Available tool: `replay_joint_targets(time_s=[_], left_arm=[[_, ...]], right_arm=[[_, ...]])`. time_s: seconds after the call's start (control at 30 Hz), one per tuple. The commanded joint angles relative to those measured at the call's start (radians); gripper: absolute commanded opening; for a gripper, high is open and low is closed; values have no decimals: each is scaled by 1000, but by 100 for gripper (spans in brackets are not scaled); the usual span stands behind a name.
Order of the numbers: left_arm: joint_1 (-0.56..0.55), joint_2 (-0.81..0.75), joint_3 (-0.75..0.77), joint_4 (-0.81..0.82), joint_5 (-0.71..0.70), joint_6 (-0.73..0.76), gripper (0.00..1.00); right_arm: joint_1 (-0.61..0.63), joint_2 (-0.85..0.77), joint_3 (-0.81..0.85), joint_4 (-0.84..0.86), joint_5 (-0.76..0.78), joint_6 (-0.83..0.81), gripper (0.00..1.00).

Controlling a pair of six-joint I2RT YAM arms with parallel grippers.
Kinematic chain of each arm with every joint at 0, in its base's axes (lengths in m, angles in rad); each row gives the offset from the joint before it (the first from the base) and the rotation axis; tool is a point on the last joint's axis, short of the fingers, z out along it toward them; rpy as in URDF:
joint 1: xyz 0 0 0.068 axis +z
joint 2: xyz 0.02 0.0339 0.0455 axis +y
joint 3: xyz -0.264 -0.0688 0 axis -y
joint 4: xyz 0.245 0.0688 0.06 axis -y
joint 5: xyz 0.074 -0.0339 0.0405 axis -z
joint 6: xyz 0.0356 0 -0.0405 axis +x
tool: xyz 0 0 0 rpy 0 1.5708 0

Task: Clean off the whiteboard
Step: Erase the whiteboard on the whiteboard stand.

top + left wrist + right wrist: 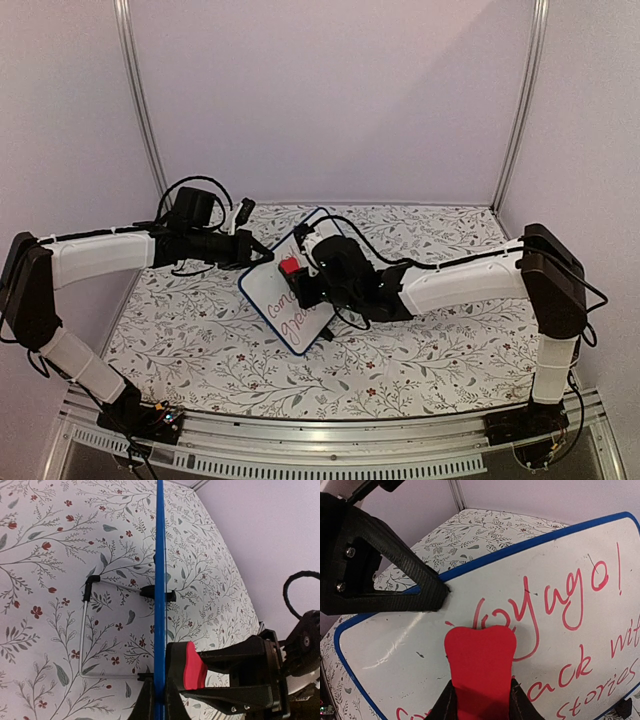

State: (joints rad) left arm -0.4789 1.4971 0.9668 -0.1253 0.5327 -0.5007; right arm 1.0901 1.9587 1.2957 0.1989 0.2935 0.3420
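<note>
The whiteboard (268,288) stands tilted over the middle of the table, blue-rimmed, with red handwriting (570,605) across its face. My left gripper (262,256) is shut on its upper left rim. The left wrist view shows the whiteboard's rim (160,555) edge-on, with the left gripper (160,692) clamped around it. My right gripper (481,695) is shut on a red eraser (480,655), whose black felt side lies flat against the board's face next to the first letters. The eraser (192,667) also shows from the side, as does the left gripper's finger (395,575).
A floral cloth (420,350) covers the table. A bent wire stand (84,630) with a black clip (150,592) hangs off the board's back. Metal posts (140,110) and white walls close in the back and sides. Cables (200,185) loop above the left wrist.
</note>
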Motion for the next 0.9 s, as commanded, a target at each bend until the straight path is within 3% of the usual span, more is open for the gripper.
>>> replay_joint_targets(time_s=[0.0, 0.37, 0.87], left_arm=[[-22, -37, 1, 21, 49, 8, 0], [-22, -35, 1, 20, 51, 8, 0], [-22, -34, 1, 21, 49, 8, 0]], right_arm=[[-12, 50, 59, -29, 14, -21, 23], [-12, 76, 102, -26, -32, -32, 23], [7, 20, -15, 19, -103, -32, 22]])
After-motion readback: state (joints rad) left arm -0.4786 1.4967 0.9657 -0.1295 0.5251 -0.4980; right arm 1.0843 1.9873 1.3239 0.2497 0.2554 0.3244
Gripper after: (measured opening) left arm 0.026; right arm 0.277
